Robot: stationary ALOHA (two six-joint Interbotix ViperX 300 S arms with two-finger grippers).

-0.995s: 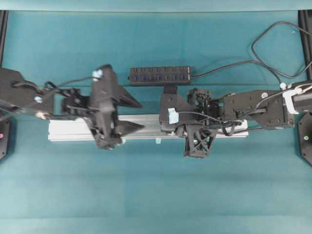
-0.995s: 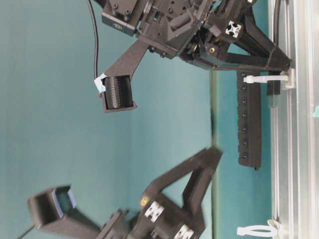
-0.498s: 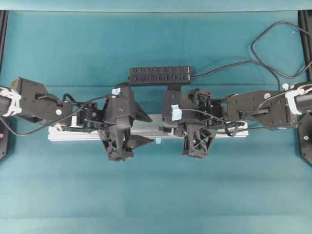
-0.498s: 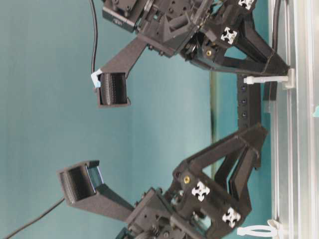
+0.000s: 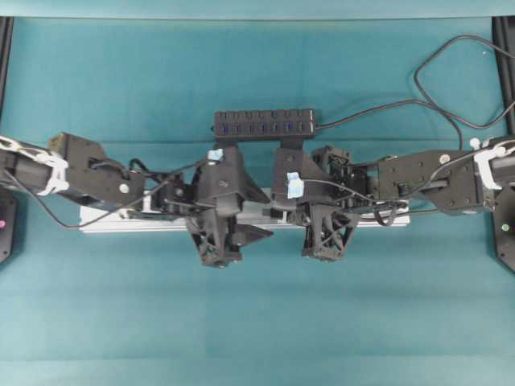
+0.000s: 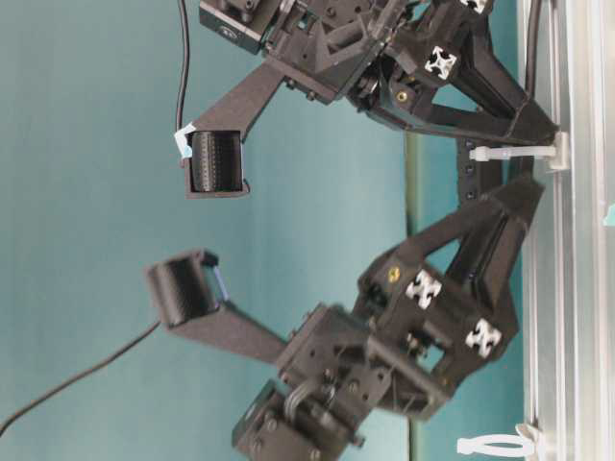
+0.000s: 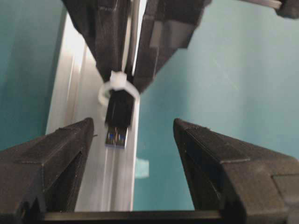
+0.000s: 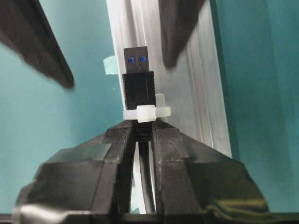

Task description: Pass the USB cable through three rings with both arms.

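Observation:
In the right wrist view my right gripper [image 8: 142, 128] is shut on the thin black USB cable just behind its plug [image 8: 138, 79]. The plug pokes forward through a white ring [image 8: 145, 113] fixed to the silver rail [image 8: 196, 93]. From the left wrist view the same plug [image 7: 117, 123] sticks out of that ring [image 7: 117, 86], metal tip toward me. My left gripper [image 7: 140, 126] is open. Its fingers [image 7: 70, 154] stand on either side of the plug, apart from it. Overhead, both grippers meet nose to nose over the rail [image 5: 113, 219], left gripper [image 5: 269, 215] facing right gripper [image 5: 280, 207].
A black multi-port hub [image 5: 264, 125] lies behind the rail, its thicker cord [image 5: 451, 72] looping to the back right. A pale blue tape tab [image 7: 142, 169] sits beside the rail. The table-level view shows the threaded ring [image 6: 509, 152] and another ring [image 6: 495, 445] farther along the rail.
My left arm has travelled right along the rail, bringing its open jaws up to the plug. The right gripper has stayed shut on the cable, almost still.

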